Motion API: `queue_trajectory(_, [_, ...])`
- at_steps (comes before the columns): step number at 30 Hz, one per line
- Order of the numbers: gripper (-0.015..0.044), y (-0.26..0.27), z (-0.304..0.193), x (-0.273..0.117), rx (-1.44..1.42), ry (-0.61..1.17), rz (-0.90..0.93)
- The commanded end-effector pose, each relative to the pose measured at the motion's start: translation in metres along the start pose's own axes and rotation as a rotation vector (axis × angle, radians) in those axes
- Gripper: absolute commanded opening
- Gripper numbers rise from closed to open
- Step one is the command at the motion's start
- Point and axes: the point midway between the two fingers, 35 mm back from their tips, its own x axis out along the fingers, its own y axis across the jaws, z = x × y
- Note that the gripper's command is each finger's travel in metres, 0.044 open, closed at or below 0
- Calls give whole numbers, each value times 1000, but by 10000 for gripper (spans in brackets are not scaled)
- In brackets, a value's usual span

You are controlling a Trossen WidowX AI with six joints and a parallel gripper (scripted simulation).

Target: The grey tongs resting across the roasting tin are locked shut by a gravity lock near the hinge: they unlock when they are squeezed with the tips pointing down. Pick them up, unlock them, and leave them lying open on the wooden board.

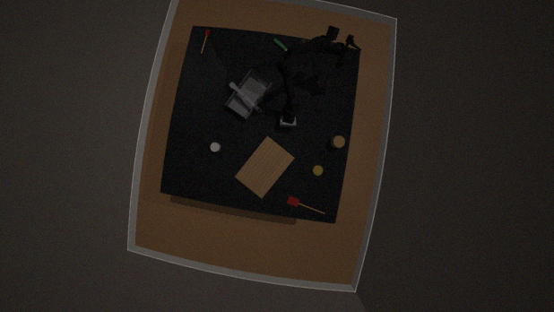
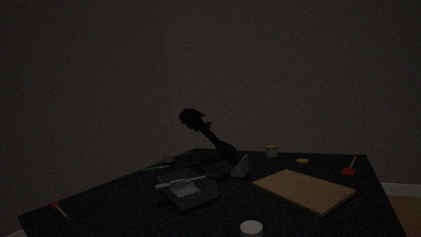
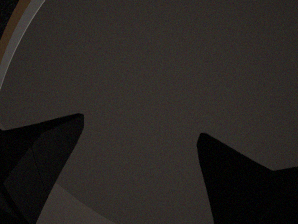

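matt grained wood board [image 1: 264,168] [image 2: 304,192], dull metallic-looking tongs [image 1: 244,96] [image 2: 180,182]

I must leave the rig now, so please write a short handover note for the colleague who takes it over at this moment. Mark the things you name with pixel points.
Claw [image 1: 354,43] [image 3: 141,129]: open, nothing between the fingers, raised above the table and away from the tin.
Grey tongs [image 1: 245,97] [image 2: 180,182]: lying across the roasting tin [image 1: 234,108] [image 2: 201,203], looking closed.
Wooden board [image 1: 264,167] [image 2: 304,191]: beside the tin, with nothing on it.
Done: no step of the job.
Left: pick up the tongs, squeeze them tips down to unlock, leave them lying open on the board.
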Motion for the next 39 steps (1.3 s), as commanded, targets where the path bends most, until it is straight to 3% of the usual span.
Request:
queue_trajectory(1, [374, 0, 1, 0, -2, -3, 0])
queue_trajectory(6, [260, 5, 16, -10, -32, -61, 8])
queue_trajectory(22, [260, 40, 107, -92, -217, -463, 32])
queue_trajectory(39, [260, 121, 164, -265, -708, -1110, -40])
